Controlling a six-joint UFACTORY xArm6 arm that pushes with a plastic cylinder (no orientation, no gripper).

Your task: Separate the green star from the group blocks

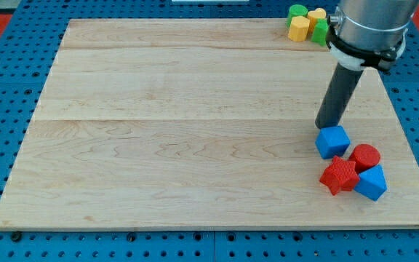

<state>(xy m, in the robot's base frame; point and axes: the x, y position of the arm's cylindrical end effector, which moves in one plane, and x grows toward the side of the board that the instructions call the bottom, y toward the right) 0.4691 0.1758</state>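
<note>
The tabletop [195, 145] was seen as a pale wood board on a blue pegboard. No jaws were fitted to the tool, so nothing could be apart, together or clamped; only a dark rod was carried, and my tip [331, 126] was placed at approx. 3 o'clock on the board, just at the 12 o'clock edge of a blue cube [332, 142], touching or nearly so; which could not be told.

The task's group was found at the 1 o'clock corner: a green round block [297, 12], a yellow block [299, 28] and a second yellow block [316, 14] were packed together, w/ a green piece [321, 31] at their 3 o'clock side, partly hidden by the arm. That piece was judged to be the green star, though its shape could not be made out. It was well apart from my tip.

A second cluster was noted near 4 o'clock: a red star [339, 175], a red cylinder [365, 156] and another blue block [372, 183], close together, w/ the blue cube just beside them at 11 o'clock.

Risks, as judged from here: the blue cube could be shoved into the red star if the rod were moved toward 6 o'clock. The star was held tight against the yellow blocks, so neighbours would likely be dragged along by any push not aimed btwn them. The board edge was close at 12 o'clock; a push that way could send the star off. The approach was also partly blocked from view by the arm itself.
</note>
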